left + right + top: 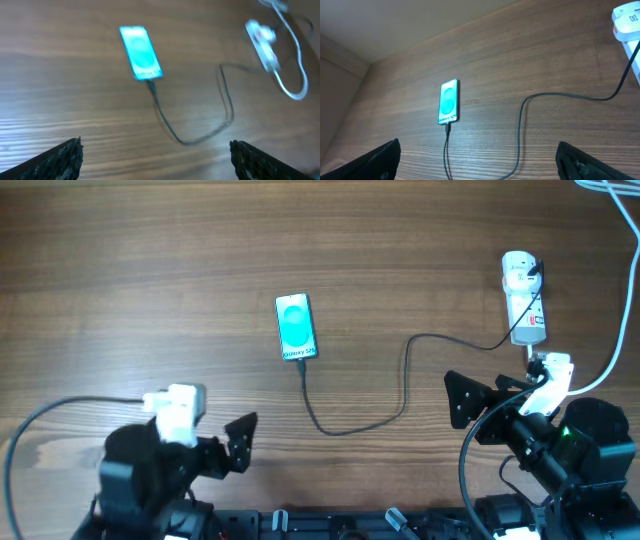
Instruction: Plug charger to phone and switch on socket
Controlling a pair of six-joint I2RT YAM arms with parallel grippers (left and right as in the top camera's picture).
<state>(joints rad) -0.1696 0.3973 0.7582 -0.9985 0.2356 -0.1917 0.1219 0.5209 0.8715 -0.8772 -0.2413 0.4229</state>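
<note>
Holding my left gripper (155, 150) and right gripper (477, 150) wide, empty; thin black charger cable (404, 385) touches flat turquoise-screened phone (296, 327) at its six-o'clock end.

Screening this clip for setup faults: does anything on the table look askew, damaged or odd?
Nothing stands out. The phone lies flat on the table, the charger runs in a loose curve from the socket to the phone's lower end, and nothing looks damaged. Whether its tip is seated cannot be told.

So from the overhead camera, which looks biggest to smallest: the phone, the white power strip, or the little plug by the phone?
1. power strip, somewhat longer than the phone
2. phone
3. plug, by far the smallest
</note>
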